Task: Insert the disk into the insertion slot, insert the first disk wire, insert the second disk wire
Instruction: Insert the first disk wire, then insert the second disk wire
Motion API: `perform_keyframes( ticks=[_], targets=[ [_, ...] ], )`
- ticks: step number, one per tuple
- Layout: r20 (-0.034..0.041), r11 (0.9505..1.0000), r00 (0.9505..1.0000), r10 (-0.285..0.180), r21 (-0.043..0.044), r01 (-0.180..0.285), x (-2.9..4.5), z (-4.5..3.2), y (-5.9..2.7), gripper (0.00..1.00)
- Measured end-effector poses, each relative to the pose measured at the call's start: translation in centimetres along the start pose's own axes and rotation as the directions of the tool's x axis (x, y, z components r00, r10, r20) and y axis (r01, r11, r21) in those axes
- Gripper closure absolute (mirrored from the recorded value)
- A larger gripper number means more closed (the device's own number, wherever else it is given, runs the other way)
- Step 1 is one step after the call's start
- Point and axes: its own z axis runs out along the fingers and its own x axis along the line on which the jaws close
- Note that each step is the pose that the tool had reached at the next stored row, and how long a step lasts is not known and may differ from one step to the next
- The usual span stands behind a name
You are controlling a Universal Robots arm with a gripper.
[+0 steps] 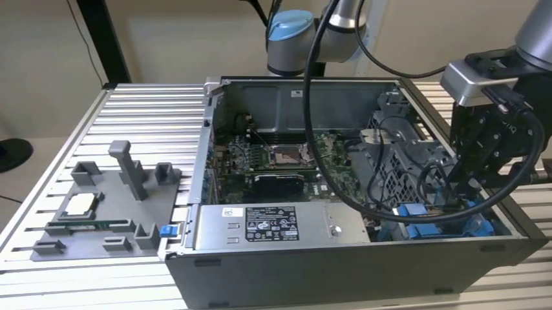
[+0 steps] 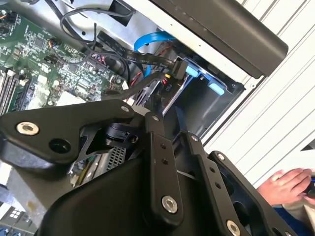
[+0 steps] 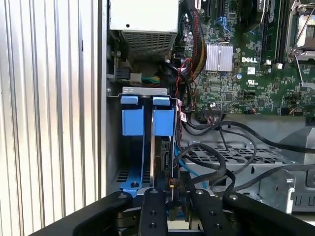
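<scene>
The disk [image 3: 156, 157] stands edge-on in the insertion slot [image 3: 142, 91], its blue carrier tab [image 3: 163, 121] beside a second blue tab [image 3: 132, 121]. My gripper [image 3: 177, 192] is down at the disk's near end, and its black fingers [image 3: 152, 206] stand close on a small wire connector [image 3: 172, 184] with red and yellow leads. In the second wrist view my gripper [image 2: 172, 129] sits just under a black wired connector [image 2: 167, 88], and another black connector [image 2: 178, 66] sits against the blue frame [image 2: 216, 88]. The exterior view has my gripper [image 1: 461, 184] reaching into the case by the blue bay [image 1: 414, 211].
Black cables [image 3: 216, 162] loop over a perforated metal cage [image 3: 236, 152] beside the slot. The grey power-supply box [image 1: 258, 226] and motherboard [image 1: 276, 161] fill the case. A grey parts tray [image 1: 103, 213] lies at the exterior view's left. A person's hand [image 2: 288, 184] rests outside the case.
</scene>
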Motion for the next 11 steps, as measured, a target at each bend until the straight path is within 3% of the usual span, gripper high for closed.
perform_keyframes(
  ticks=[11],
  targets=[
    [0.0003,1.0,1.0,0.0,-0.0001,0.0,-0.02,-0.56,-0.02,0.0]
  ],
)
